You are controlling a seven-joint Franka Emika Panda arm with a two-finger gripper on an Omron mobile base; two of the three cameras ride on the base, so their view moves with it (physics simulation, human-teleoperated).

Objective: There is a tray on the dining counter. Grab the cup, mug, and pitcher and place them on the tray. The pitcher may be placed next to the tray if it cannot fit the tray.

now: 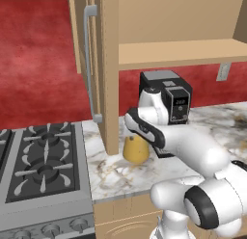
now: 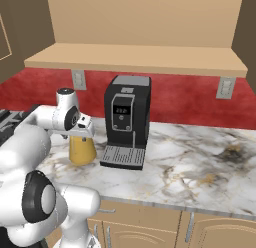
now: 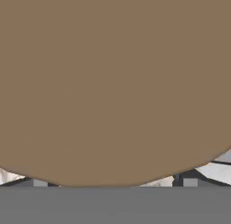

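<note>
Readable marks: one lit display, too small to make out

The black coffee machine (image 2: 125, 122), standing on the marble worktop (image 2: 190, 162) near its back edge against the red wall, carries a small dark display panel (image 2: 120, 111) on its front with pale digits or symbols; in both base views they are too small and blurred to read for certain. No other text, label, brand or sign can be read on anything else.

Black coffee machine (image 2: 126, 121) on marble worktop (image 2: 200, 167), stove (image 1: 41, 168) alongside.
</note>
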